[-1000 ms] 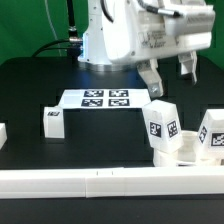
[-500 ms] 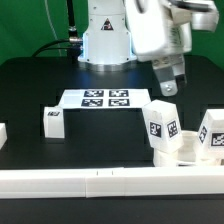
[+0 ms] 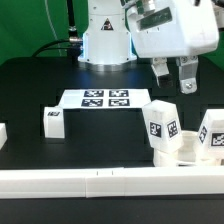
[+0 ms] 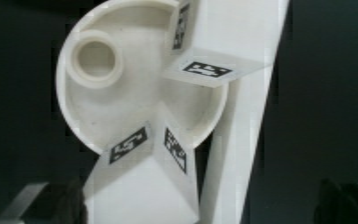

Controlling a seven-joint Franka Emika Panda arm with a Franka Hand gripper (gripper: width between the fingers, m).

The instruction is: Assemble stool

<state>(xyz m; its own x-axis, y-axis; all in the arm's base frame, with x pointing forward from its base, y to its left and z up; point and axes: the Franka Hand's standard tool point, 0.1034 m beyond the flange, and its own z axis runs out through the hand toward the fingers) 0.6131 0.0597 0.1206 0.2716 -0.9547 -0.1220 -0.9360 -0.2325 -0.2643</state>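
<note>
The white round seat [image 3: 186, 151] lies by the front rail at the exterior view's right. Two white tagged legs [image 3: 162, 124] [image 3: 212, 134] stand upright on it. A third leg [image 3: 54, 120] lies apart at the left, near the marker board. My gripper [image 3: 173, 76] hangs open and empty above the nearer upright leg, not touching it. The wrist view looks down on the seat [image 4: 123, 100] with one empty round socket [image 4: 92, 54] and both legs [image 4: 208, 60] [image 4: 149, 165]. My gripper [image 4: 197, 202] shows there only as dark fingers [image 4: 44, 200] at the frame's edge.
The marker board [image 3: 100, 98] lies flat mid-table. A long white rail [image 3: 100, 181] runs along the front edge, also in the wrist view [image 4: 250, 140]. A short white rail end [image 3: 3, 133] sits at the left. The robot base [image 3: 105, 40] stands behind.
The hand has turned about its own axis above the right-hand legs. The fingers stayed open and empty. The stool parts have not moved.
</note>
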